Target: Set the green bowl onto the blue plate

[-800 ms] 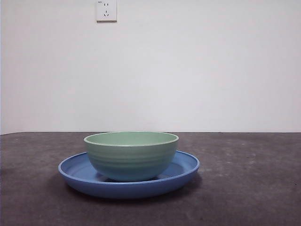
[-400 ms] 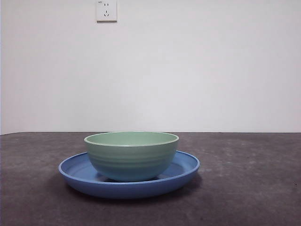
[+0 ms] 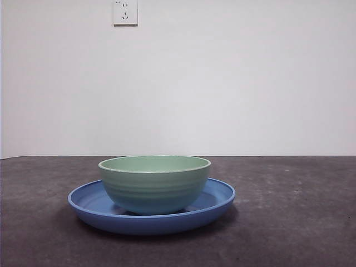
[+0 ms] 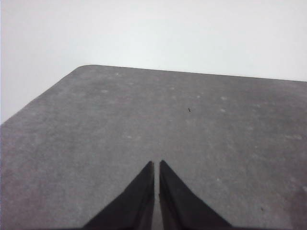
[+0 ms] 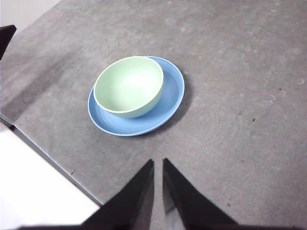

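Observation:
The green bowl [image 3: 154,183] stands upright inside the blue plate [image 3: 217,201] on the dark table. From the right wrist view the green bowl [image 5: 128,86] sits slightly off-centre on the blue plate [image 5: 172,91], empty inside. My right gripper [image 5: 158,163] is shut, raised well clear of the bowl and holding nothing. My left gripper [image 4: 157,164] is shut over bare table, away from both dishes, with nothing in it. Neither arm shows in the front view.
A white wall with a socket [image 3: 125,12] rises behind the table. The table's edge [image 5: 43,151] runs close to the plate in the right wrist view, and a black tip [image 5: 5,38] shows at that picture's side.

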`<state>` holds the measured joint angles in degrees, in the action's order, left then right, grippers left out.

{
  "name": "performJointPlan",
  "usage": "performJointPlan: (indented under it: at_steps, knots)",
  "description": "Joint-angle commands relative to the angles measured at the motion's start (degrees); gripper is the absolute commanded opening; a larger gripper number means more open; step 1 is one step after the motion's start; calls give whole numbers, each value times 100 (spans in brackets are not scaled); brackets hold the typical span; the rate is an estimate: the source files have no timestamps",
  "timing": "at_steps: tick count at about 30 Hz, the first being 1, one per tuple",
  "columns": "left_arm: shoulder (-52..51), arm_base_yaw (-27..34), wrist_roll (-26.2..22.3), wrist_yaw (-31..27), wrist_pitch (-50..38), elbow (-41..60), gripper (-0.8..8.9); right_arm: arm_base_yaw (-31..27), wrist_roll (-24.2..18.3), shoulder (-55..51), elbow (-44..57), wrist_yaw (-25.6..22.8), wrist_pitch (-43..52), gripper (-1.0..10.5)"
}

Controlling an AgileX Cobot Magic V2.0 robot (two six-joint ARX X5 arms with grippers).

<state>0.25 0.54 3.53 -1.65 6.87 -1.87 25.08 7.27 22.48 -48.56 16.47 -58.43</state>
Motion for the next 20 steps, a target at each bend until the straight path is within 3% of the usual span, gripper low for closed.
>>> performJointPlan:
  at_steps: [1,15,20]
  knots:
    - [-7,-63,-199,-24,118,120,19,28,-24,17,-37,-2,57,28]
    - [-7,-120,-833,13,426,120,19,28,-22,17,-39,-2,57,28]
    - [-7,-120,-647,15,424,120,19,28,-22,17,-39,-2,57,28]
